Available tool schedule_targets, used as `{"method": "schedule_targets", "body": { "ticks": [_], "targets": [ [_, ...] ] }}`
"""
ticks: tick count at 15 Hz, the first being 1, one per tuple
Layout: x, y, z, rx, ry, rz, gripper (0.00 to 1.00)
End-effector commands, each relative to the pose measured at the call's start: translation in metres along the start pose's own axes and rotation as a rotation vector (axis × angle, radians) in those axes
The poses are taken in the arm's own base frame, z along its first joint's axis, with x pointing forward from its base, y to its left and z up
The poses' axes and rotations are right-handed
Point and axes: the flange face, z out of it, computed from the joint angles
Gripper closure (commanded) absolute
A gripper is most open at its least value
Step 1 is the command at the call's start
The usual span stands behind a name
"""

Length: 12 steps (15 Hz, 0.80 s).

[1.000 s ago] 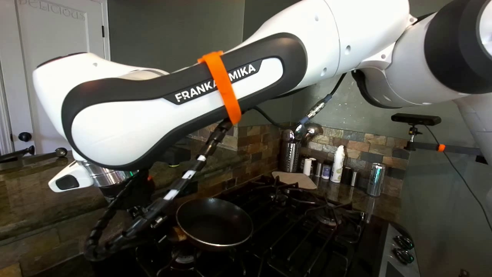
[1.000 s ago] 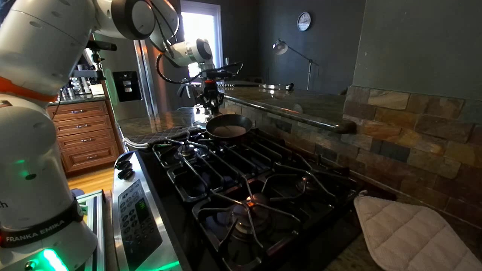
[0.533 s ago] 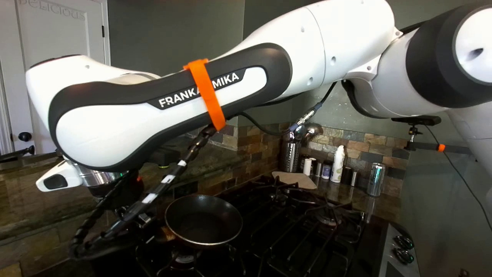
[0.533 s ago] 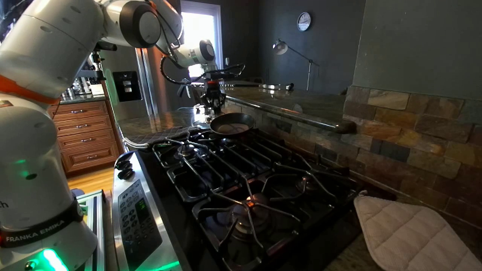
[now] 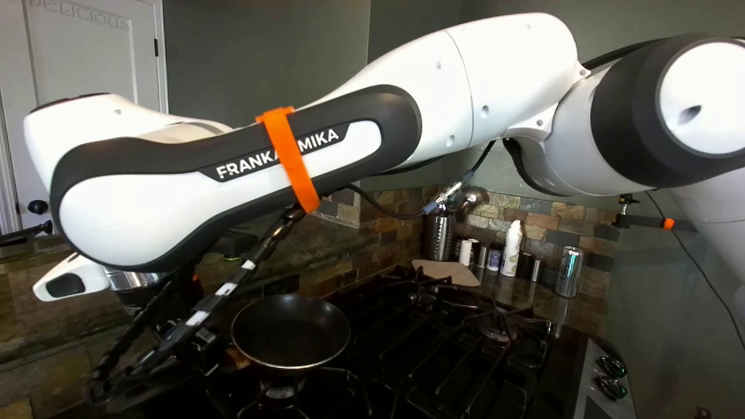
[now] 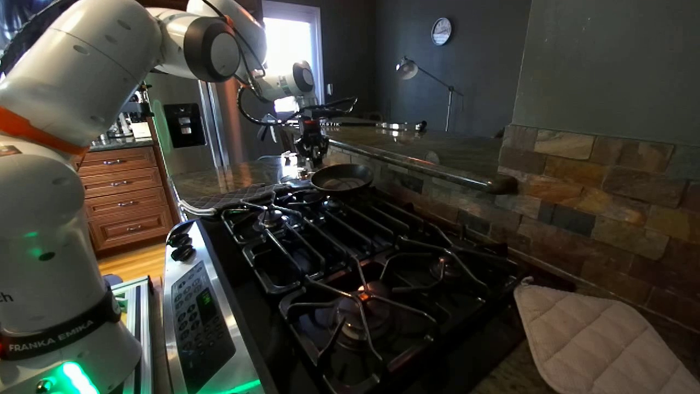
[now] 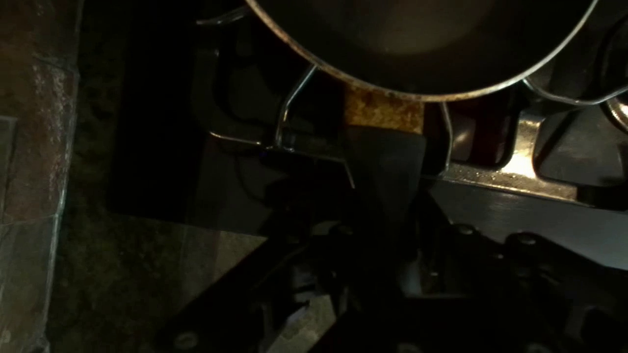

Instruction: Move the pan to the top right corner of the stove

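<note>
Since the earlier frames the pan (image 5: 291, 334) has been shifted toward the back of the stove (image 6: 254, 295), away from the stove's control panel (image 6: 199, 323), and the arm (image 5: 134, 221) has been moved along with it. The pan is now found over the stove's back part, at the end opposite that beside which a quilted pad (image 6: 601, 339) is laid. In the wrist view its dark handle (image 7: 385, 157), with an orange-brown collar (image 7: 382, 110), is seen clamped in the gripper (image 7: 387, 220) and pointed outward across the stove's edge. Whether the stove's grates (image 7: 522, 159) are touched cannot be told. In an exterior view a white bottle (image 5: 512, 250) is seen past the stove's pad-side end.
</note>
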Motion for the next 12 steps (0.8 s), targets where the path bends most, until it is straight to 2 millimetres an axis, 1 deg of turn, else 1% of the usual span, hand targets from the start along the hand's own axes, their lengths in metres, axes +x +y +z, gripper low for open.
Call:
{"method": "schedule_targets", "body": {
  "ticks": [1, 12],
  "targets": [
    [0.006, 0.012, 0.002, -0.018, 0.021, -0.058, 0.92],
    [0.004, 0.025, 0.01, 0.068, 0.132, -0.107, 0.92]
  ]
}}
